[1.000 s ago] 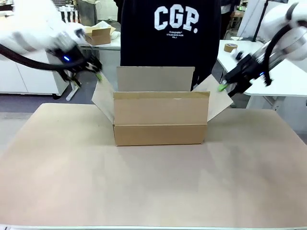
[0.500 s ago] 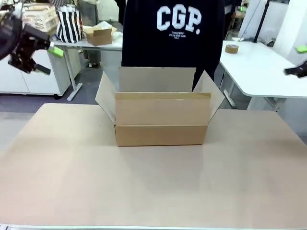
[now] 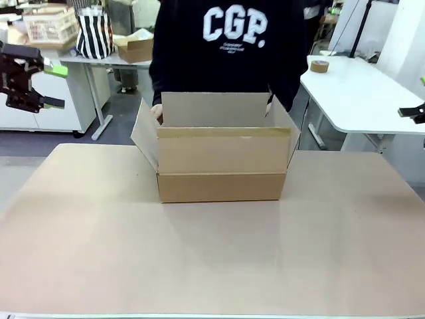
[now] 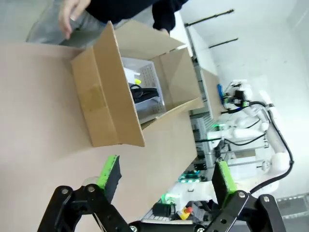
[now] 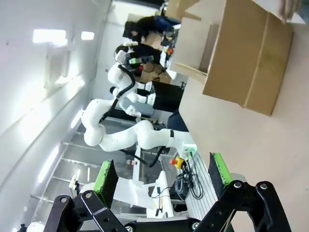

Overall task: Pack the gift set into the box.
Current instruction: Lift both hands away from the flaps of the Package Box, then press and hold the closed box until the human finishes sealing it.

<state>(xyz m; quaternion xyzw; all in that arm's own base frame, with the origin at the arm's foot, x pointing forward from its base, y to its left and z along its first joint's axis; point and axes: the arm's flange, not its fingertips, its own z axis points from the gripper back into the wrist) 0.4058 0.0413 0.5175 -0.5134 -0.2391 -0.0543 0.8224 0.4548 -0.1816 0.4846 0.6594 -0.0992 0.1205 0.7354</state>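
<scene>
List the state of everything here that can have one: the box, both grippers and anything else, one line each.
box: open, upright, side flaps splayed outward.
white tray: inside the box, holding something dark.
left gripper: open, empty, off to the box's side.
right gripper: open, empty, away from the box.
person's hand: at the box's far left corner, contact unclear.
tape roll: lying flat on the side table.

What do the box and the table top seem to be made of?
The box: brown cardboard, probably corrugated, with a matte finish; its flaps fold at sharp creases. The table top: a smooth, matte tan surface, perhaps a board or a paper cover; I cannot tell which.
</scene>
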